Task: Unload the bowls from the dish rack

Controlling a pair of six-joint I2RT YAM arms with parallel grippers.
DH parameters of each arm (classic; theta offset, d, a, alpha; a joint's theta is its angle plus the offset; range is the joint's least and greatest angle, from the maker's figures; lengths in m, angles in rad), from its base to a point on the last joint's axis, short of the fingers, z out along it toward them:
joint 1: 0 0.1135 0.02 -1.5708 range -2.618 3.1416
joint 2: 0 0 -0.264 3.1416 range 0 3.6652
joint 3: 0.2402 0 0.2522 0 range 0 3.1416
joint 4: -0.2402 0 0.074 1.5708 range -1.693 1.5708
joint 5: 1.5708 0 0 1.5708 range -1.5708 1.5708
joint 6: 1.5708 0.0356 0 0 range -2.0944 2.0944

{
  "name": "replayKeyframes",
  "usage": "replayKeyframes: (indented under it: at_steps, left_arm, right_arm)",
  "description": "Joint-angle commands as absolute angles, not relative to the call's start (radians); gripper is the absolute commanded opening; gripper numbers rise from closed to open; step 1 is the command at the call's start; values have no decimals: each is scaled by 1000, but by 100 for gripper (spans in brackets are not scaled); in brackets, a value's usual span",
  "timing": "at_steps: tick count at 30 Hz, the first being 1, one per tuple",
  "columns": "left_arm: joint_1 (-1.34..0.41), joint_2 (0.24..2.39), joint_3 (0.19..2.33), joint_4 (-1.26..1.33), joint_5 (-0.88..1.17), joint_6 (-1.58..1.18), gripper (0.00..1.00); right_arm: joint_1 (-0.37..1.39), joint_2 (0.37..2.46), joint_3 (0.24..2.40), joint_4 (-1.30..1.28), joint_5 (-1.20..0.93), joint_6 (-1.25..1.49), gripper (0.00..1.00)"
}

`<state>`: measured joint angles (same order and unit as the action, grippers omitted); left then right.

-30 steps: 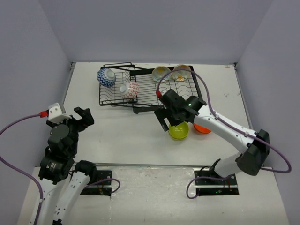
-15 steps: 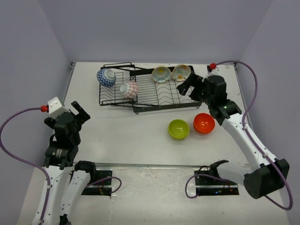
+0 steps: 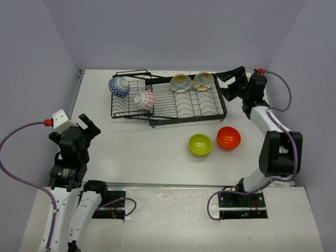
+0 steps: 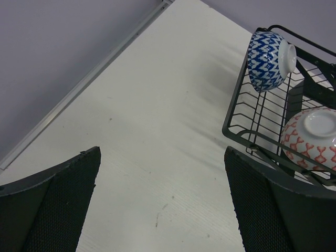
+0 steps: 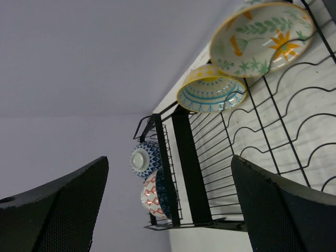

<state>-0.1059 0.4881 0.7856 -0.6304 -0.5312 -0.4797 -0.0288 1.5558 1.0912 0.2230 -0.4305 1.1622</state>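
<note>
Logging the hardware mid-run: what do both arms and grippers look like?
Both the left arm and right arm have white links with black joints. The left gripper and right gripper are black, with mesh-textured fingers. A purple cable with a red plug loops to each wrist.

Built of white tubular links and rounded black joint housings, trailed by purple cables ending in red plugs, bolted to dark base plates amid loose wiring, tipped with black fingers faced in fine mesh-textured padding.
</note>
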Motion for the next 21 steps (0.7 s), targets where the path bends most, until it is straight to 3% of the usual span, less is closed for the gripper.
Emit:
replayKeyframes:
  at_steps: [1,9,21]
  left_arm:
    - [-98,494,801,-612,-520,-486,100]
    - [-98,505,799,-601,-494,-477,100]
    - [-106,514,802,-606,-491,-477,100]
  right_arm:
    - [-55,1676,1144,394,-626,1356,99]
    - [-52,1674,1160,325,-349,1281,99]
    - [112,1864,1362,178,3,1512,99]
